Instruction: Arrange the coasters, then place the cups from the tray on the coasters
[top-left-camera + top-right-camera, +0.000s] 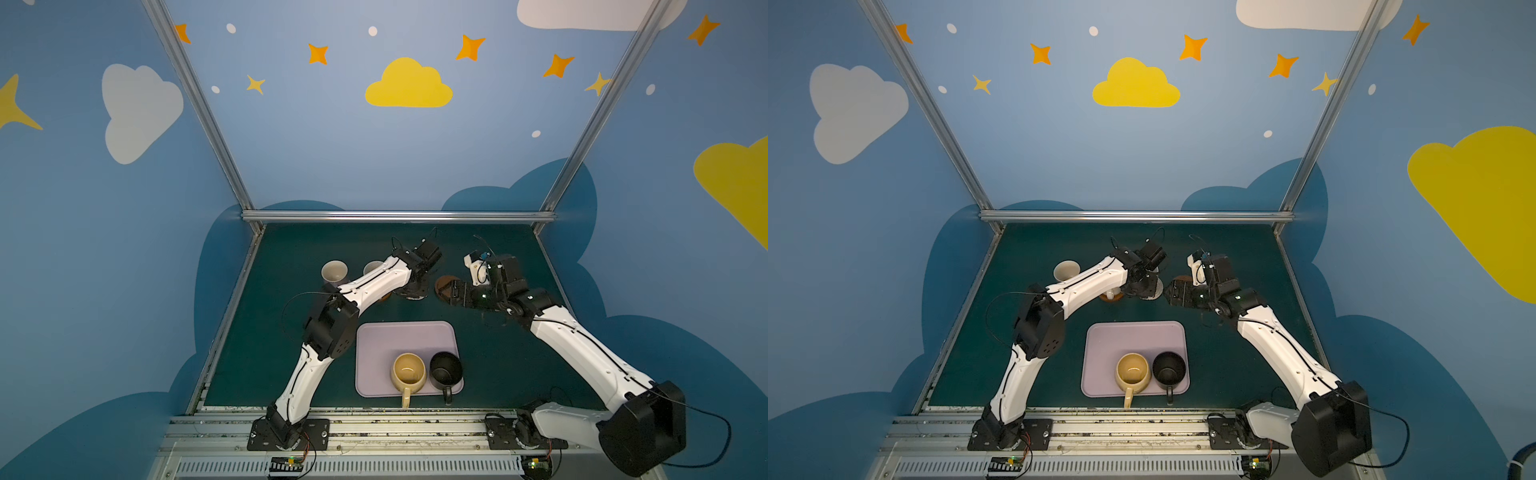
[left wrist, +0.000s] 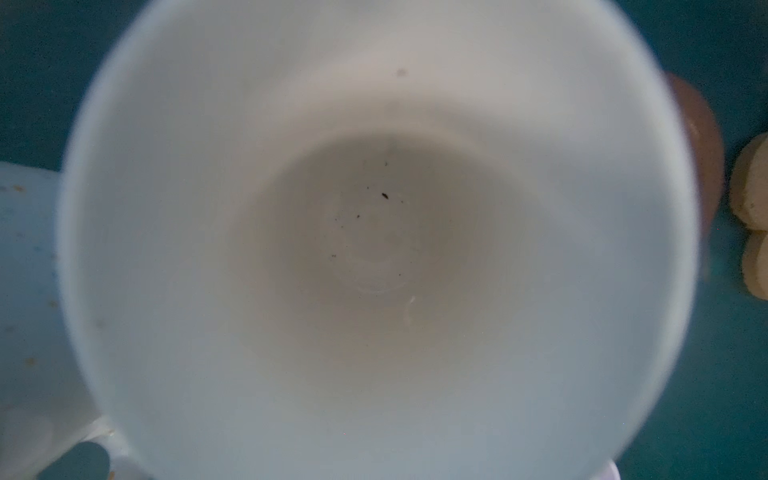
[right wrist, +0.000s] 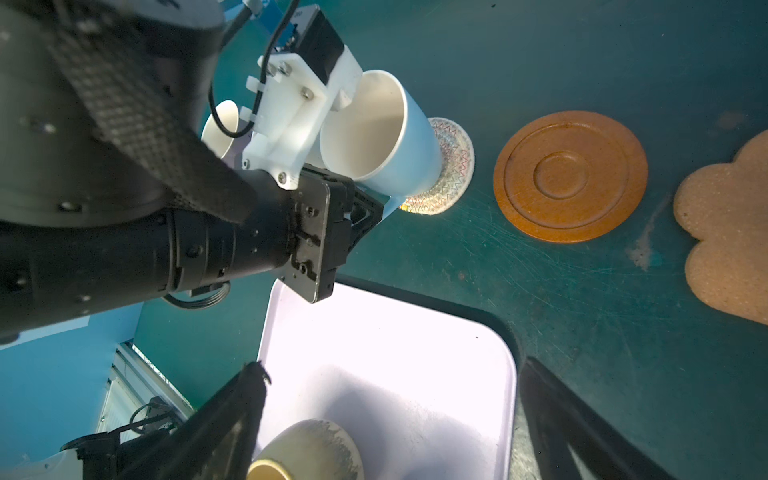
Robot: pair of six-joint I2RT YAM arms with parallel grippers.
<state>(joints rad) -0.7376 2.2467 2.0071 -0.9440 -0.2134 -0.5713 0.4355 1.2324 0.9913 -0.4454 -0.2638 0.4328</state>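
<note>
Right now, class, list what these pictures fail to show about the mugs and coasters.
Paw coaster: cut by the right wrist view's edge; under the right arm in both top views.
Blue mug: blurred close-up filling the left wrist view.
Yellow mug: cut by the right wrist view's edge.
Second mug: behind the left arm in a top view.

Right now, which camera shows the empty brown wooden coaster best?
The right wrist view: the brown wooden coaster lies whole and sharp. In both top views it is partly hidden; the left wrist view catches only a blurred edge.
</note>
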